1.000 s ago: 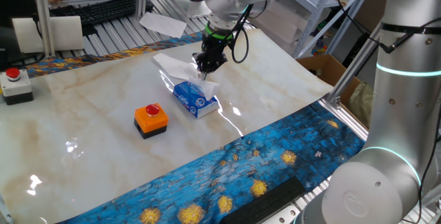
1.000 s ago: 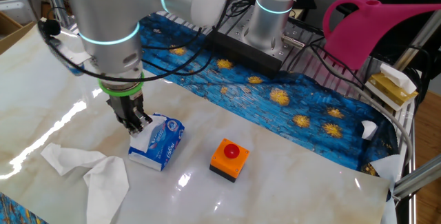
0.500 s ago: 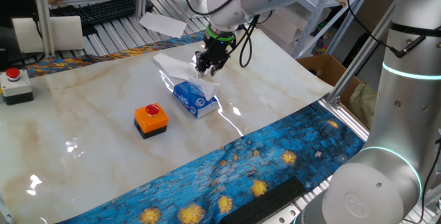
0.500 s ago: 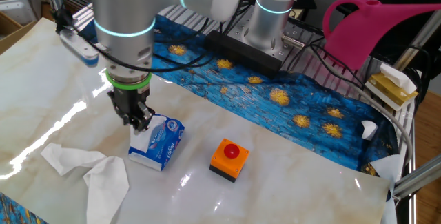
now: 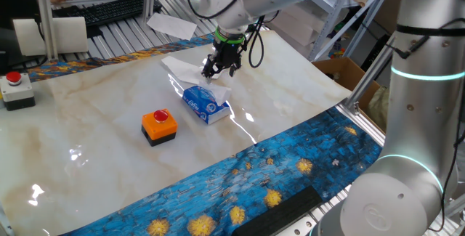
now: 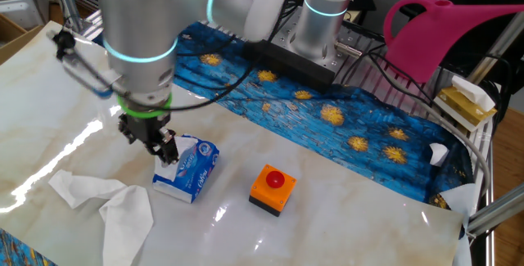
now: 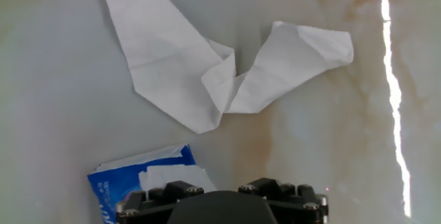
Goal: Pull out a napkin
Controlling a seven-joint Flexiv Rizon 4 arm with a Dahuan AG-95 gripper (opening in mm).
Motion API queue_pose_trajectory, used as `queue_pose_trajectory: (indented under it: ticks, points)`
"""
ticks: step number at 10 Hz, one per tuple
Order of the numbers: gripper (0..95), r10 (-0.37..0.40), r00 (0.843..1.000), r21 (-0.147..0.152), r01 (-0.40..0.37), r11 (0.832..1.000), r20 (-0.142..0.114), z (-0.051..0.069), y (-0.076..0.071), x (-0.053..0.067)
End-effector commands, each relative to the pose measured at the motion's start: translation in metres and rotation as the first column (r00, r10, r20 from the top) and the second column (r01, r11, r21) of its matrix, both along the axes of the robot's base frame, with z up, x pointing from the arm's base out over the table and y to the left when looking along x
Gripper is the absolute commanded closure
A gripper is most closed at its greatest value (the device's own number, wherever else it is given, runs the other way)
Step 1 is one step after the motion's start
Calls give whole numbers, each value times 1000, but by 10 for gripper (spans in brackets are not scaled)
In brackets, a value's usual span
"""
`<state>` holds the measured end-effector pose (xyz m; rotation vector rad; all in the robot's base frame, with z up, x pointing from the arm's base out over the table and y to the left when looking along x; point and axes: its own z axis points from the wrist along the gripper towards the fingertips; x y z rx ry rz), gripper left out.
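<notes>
The gripper hangs over the torn-open end of the small blue tissue carton on the marble worktop, jaws spread wide and holding nothing. A white napkin pokes out of the carton's opening. One loose napkin lies crumpled just beyond, toward the worktop's far edge. An orange push-button box sits near the carton
</notes>
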<state>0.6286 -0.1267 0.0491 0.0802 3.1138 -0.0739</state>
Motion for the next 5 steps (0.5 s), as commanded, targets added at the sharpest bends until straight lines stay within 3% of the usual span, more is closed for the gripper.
queue_pose_trajectory:
  ticks: [1,2,5]
  points:
    - [0,-73,997,64,71,995,33,-5,1,0]
    - [190,-71,997,69,68,995,44,-4,1,0]
    - [190,-103,994,109,98,989,42,-8,8,-4]
